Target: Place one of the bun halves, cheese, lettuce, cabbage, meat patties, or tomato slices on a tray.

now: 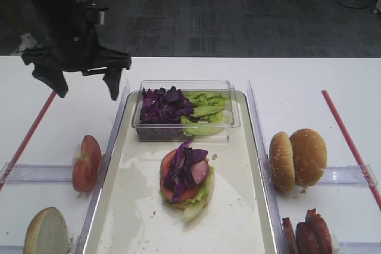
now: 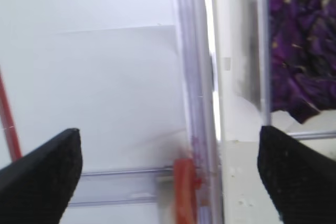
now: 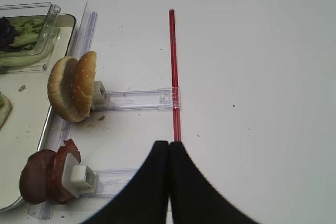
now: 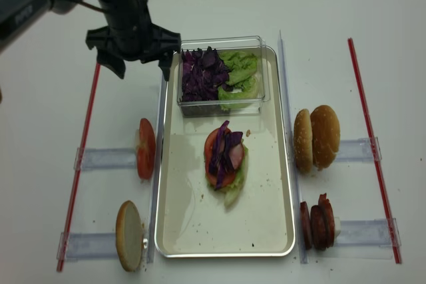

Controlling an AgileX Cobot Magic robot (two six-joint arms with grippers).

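Observation:
My left gripper [image 1: 86, 89] [image 4: 141, 68] [image 2: 170, 163] hangs open and empty above the table, beside the tray's [image 1: 134, 212] [image 4: 193, 227] far-left corner. In the left wrist view a red tomato slice [image 2: 184, 195] lies below between the jaws. Tomato slices [image 1: 86, 163] stand on the left rack, with a bun half [image 1: 46, 231] nearer. On the tray sits a stack [image 1: 184, 178] of lettuce, tomato and meat topped with cabbage. The right gripper [image 3: 168, 144] is shut and empty over bare table, right of the bun halves [image 3: 73, 85] [image 1: 297, 159] and meat patties [image 3: 47, 179] [image 1: 306, 233]. Cheese is out of view.
A clear plastic tub [image 1: 235, 124] at the tray's far end holds purple cabbage [image 1: 164, 106] [image 2: 304, 40] and green lettuce [image 1: 205, 110]. Clear plastic racks [image 1: 351, 175] flank the tray. Red strips [image 1: 348, 141] [image 3: 175, 72] [image 4: 83, 138] run along both sides of the white table.

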